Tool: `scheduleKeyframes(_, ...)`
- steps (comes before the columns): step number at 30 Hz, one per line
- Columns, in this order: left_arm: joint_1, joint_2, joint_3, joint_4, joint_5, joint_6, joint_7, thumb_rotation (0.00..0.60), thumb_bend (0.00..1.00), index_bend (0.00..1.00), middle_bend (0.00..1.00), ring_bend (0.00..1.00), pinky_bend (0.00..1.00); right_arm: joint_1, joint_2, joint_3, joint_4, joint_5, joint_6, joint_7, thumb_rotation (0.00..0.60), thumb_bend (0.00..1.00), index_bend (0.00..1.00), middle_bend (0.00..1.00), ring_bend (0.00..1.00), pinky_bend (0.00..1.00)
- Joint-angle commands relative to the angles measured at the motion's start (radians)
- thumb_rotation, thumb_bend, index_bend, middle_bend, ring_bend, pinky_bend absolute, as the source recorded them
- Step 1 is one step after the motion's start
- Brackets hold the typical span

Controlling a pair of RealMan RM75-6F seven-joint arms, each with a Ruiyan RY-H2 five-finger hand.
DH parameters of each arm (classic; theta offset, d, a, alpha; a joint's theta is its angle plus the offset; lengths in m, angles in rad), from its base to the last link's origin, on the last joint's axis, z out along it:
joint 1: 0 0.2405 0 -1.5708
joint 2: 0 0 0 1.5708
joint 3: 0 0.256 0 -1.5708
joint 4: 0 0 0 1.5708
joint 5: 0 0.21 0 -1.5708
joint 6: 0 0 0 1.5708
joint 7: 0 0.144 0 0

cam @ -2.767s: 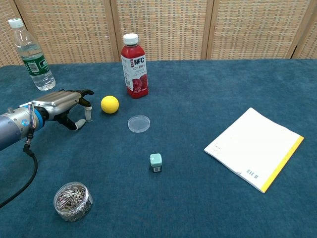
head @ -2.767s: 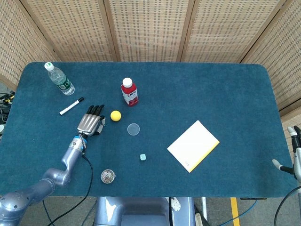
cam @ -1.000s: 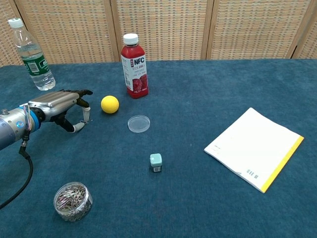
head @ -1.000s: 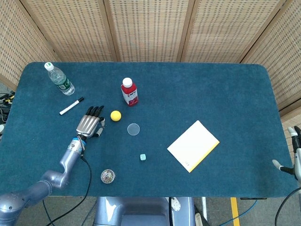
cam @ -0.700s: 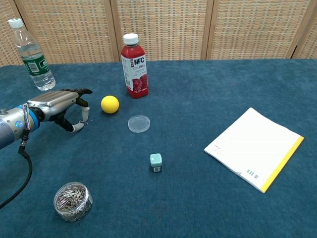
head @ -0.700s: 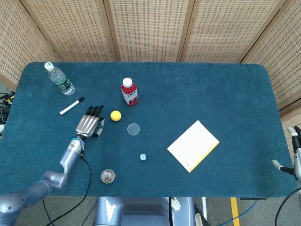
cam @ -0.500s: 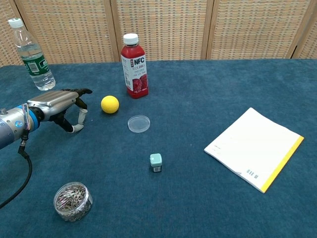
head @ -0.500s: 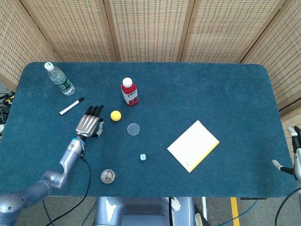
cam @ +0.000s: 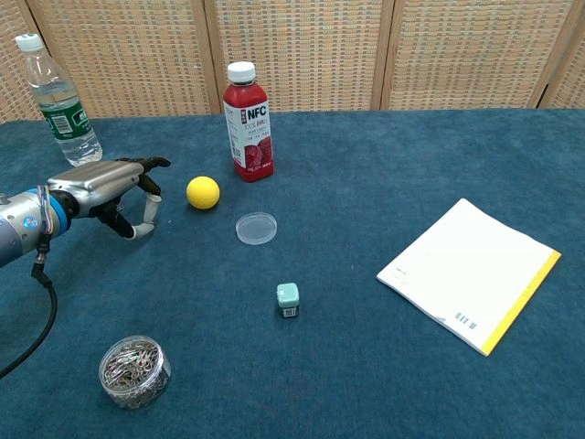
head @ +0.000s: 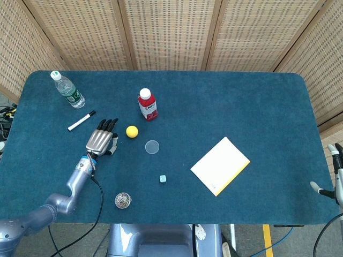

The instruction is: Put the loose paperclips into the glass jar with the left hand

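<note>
A small glass jar (head: pixel 122 201) (cam: pixel 134 371) stands near the table's front edge, lidless and full of paperclips. A clear round lid (head: pixel 152 146) (cam: pixel 256 228) lies flat toward the middle. No paperclips show on the cloth outside the jar. My left hand (head: pixel 102 140) (cam: pixel 108 188) hovers just over the cloth beyond the jar and left of the lid, palm down, index finger bent down to meet the thumb in a pinch, other fingers stretched out. My right hand (head: pixel 333 172) shows only at the right edge of the head view, off the table, fingers apart and empty.
A yellow ball (head: pixel 132 131) (cam: pixel 203 192) lies just right of the left hand's fingertips. Behind stand a red juice bottle (head: pixel 147 105) (cam: pixel 249 123) and a water bottle (head: pixel 68 91) (cam: pixel 69 114). A marker (head: pixel 81 121), a teal cube (cam: pixel 288 299) and a white notebook (cam: pixel 468 273) lie on the cloth.
My left hand has risen slightly and drifted a little back and to the left. Nothing else has moved.
</note>
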Motion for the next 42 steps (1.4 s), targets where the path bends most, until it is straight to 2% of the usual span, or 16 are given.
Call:
scheduleKeyframes(1,0.005,0.041,0.001,-0.061,0.025,0.045,-0.002,0.6,0.43,0.97,0.0,0.0,0.0,0.0,0.0,0.0,-0.001,-0.001,0.0,0.001,0.6,0.0,0.0,0.0,0.0,0.0)
scheduleKeyframes(6,0.016,0.11,0.019,-0.174,0.073,0.106,0.011,0.6,0.44,0.97,0.0,0.0,0.0,-0.001,0.002,-0.001,-0.002,-0.004,0.004,0.002,0.6,0.0,0.0,0.0,0.0,0.0)
scheduleKeyframes(13,0.045,0.221,0.087,-0.368,0.177,0.19,0.055,0.6,0.44,0.97,0.0,0.0,0.0,-0.002,0.002,-0.002,-0.004,-0.005,0.005,-0.002,0.6,0.0,0.0,0.0,0.0,0.0)
scheduleKeyframes(18,0.082,0.308,0.173,-0.528,0.267,0.24,0.111,0.6,0.44,0.97,0.0,0.0,0.0,-0.002,0.001,-0.002,-0.006,-0.004,0.006,-0.005,0.6,0.0,0.0,0.0,0.0,0.0)
scheduleKeyframes(24,0.115,0.37,0.262,-0.649,0.336,0.244,0.157,0.6,0.44,0.97,0.0,0.0,0.0,-0.003,0.003,-0.001,-0.007,-0.005,0.008,-0.002,0.6,0.0,0.0,0.0,0.0,0.0)
scheduleKeyframes(27,0.129,0.393,0.293,-0.691,0.363,0.248,0.179,0.6,0.44,0.97,0.0,0.0,0.0,-0.004,0.004,-0.001,-0.007,-0.004,0.009,0.0,0.6,0.0,0.0,0.0,0.0,0.0)
scheduleKeyframes(32,0.139,0.407,0.313,-0.723,0.378,0.24,0.201,0.6,0.44,0.97,0.0,0.0,0.0,-0.005,0.006,-0.001,-0.009,-0.005,0.009,0.001,0.6,0.0,0.0,0.0,0.0,0.0)
scheduleKeyframes(42,0.144,0.396,0.327,-0.75,0.396,0.201,0.236,0.6,0.44,0.97,0.0,0.0,0.0,-0.007,0.009,0.001,-0.009,-0.002,0.009,0.01,0.6,0.0,0.0,0.0,0.0,0.0)
